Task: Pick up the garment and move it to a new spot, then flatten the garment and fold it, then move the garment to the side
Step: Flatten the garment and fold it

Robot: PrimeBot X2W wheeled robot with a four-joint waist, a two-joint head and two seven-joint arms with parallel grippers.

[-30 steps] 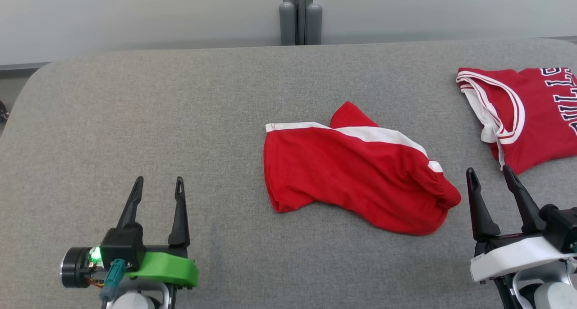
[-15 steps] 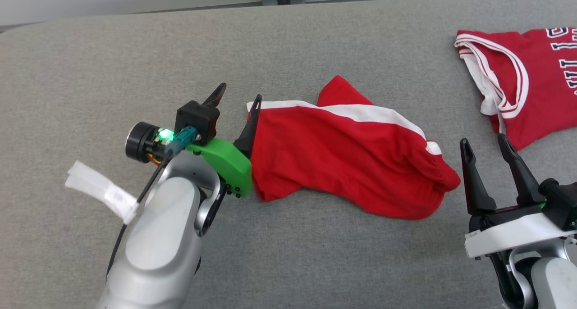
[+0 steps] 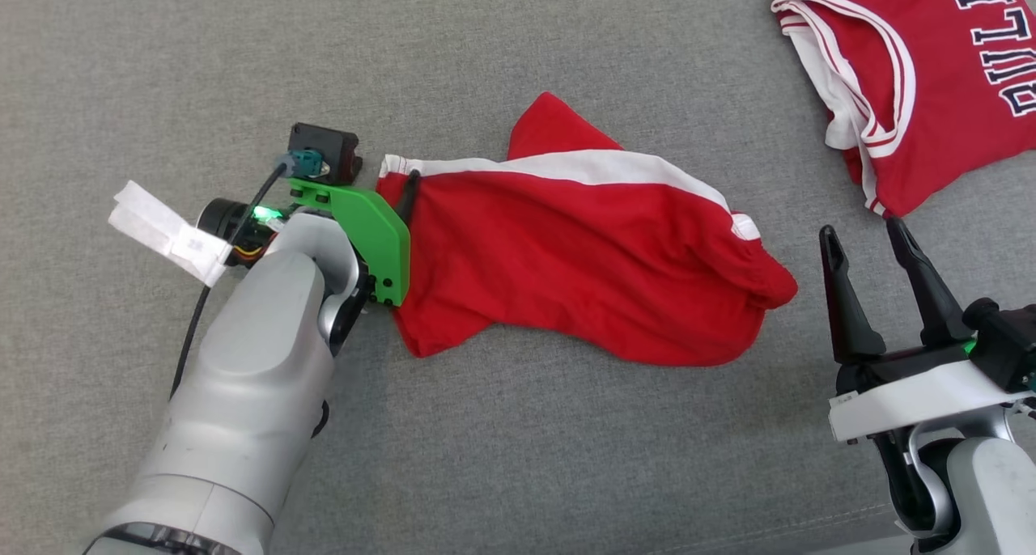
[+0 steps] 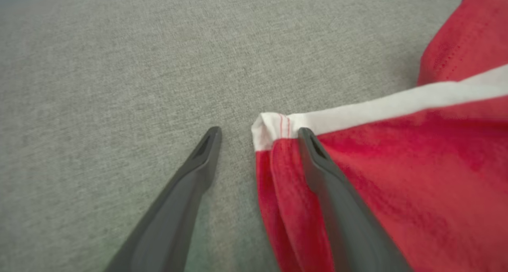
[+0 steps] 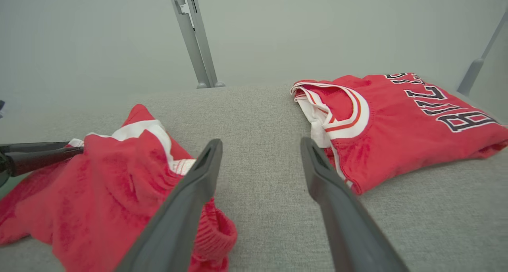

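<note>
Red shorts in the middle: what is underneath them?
The red shorts lie on the grey padded surface, which shows all around them. Whatever is directly beneath the cloth is covered. One finger of the open left pincer is over their white-trimmed corner.

Left tool [image 4: 258,131] stretches forward with jaws wide apart; right tool [image 3: 859,230] rests low, jaws likewise apart.

Looks like a robotics lab or test bay: broad grey fabric-covered worktop [image 3: 518,458], bare pale wall [image 5: 337,26], grey metal posts [image 5: 194,38] behind it; red shorts [image 3: 583,256] and folded red jersey [image 3: 931,94] laid out on top.
</note>
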